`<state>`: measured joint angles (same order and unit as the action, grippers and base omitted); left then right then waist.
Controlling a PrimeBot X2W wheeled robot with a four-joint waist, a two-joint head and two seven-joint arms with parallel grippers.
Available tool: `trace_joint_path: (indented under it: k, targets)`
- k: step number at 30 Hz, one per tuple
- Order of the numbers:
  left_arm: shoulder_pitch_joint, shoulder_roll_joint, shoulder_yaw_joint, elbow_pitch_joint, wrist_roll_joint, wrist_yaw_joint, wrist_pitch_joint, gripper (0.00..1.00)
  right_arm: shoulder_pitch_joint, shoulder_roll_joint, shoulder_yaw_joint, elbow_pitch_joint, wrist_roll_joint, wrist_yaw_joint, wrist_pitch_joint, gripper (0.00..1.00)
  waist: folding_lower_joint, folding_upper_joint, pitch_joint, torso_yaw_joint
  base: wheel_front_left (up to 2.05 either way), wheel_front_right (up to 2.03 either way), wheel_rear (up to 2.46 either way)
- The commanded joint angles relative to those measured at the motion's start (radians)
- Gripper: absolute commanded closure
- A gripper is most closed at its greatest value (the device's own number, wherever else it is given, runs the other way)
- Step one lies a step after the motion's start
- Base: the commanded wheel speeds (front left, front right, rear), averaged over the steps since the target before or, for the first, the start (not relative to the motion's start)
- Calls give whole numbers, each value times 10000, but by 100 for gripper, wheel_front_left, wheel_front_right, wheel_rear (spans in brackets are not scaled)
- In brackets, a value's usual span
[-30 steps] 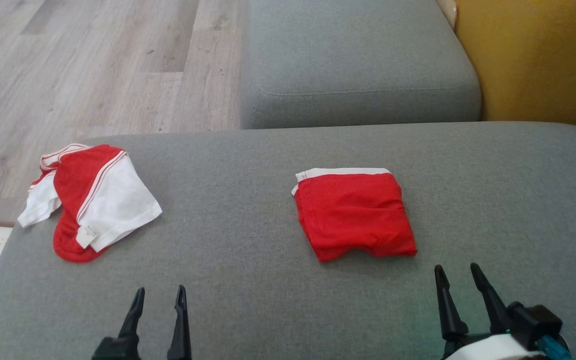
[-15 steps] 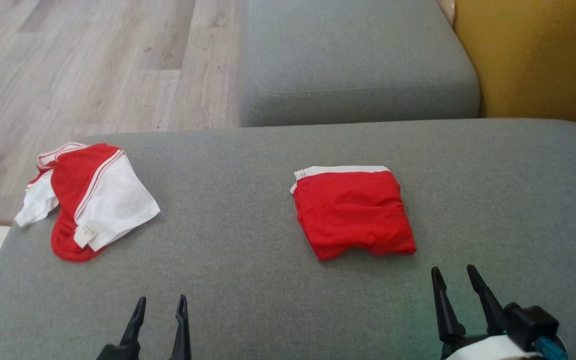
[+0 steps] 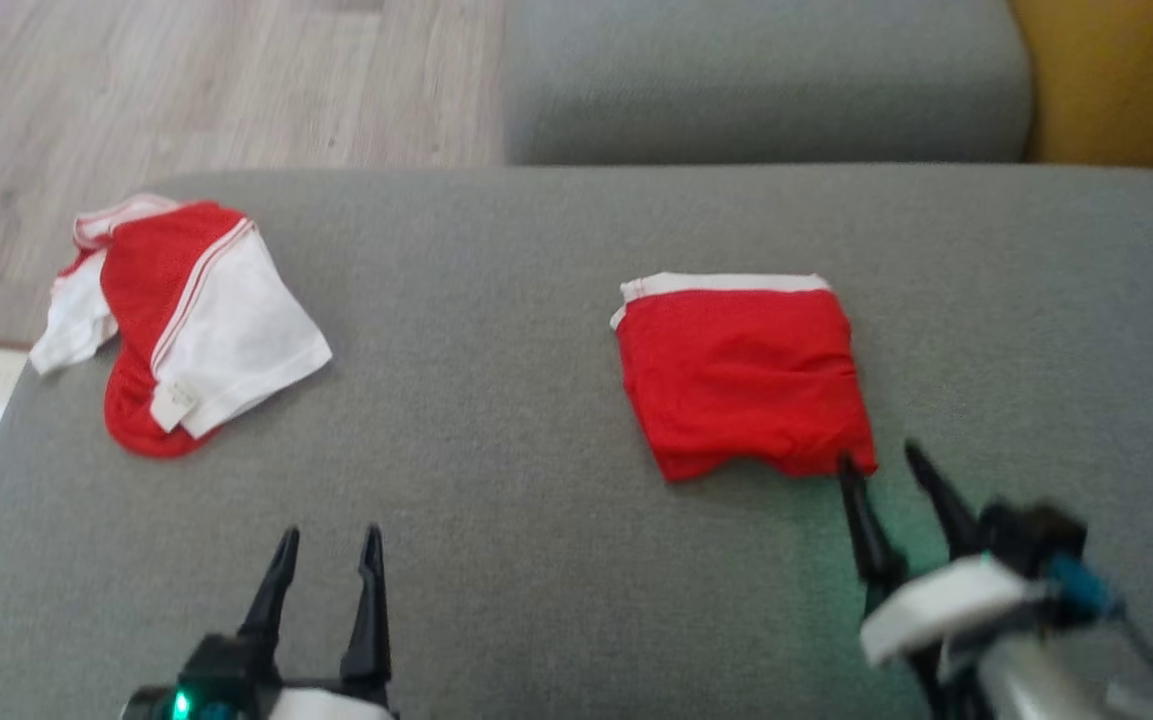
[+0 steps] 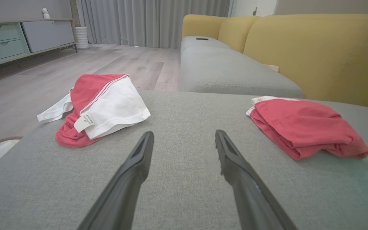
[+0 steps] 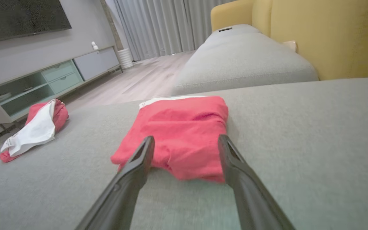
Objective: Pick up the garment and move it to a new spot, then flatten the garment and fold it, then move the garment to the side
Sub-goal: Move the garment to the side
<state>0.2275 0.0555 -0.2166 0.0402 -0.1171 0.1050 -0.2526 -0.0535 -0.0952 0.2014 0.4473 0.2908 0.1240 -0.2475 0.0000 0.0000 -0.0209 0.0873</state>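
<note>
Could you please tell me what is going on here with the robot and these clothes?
This is a garment-folding job on a grey fabric sofa cushion. The robot's right gripper, open, is at the near edge of a folded red garment with a white waistband, holding nothing. Its left gripper, also open, hovers over bare cushion. A crumpled red-and-white garment lies at the cushion's left end, untouched.

Folded red garment [image 3: 744, 375] flat on grey cushion [image 3: 496, 400], crumpled red-and-white garment [image 3: 181, 320] near its left edge
</note>
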Motion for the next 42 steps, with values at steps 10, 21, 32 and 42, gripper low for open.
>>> trace_joint_path:
  k: [10, 21, 32, 42]
  targets:
    - [-1720, -53, -150, -559, -52, -27, -92, 0, -3820, -1394, 778, 1827, 2116, 67, 2051, 0, 0, 0, 1329, 650, 0, 0, 0]
    - [-2028, -53, -393, -461, -176, 70, -92, 0, -4988, -2298, 1583, 3367, 3216, 67, 3275, 0, 0, 0, 1853, 930, 0, 0, 0]
    - [-2543, -53, -520, -664, -341, 127, -92, 0, -5530, -2975, 2621, 3368, 4146, 67, 3466, 100, 0, 0, 2612, 538, 0, 0, 0]
    - [-3861, -53, -895, -1163, -257, -154, -92, 0, -6035, -5176, 2421, 2318, 3787, 67, 3062, 100, 0, 0, 4141, -966, 0, 0, 0]
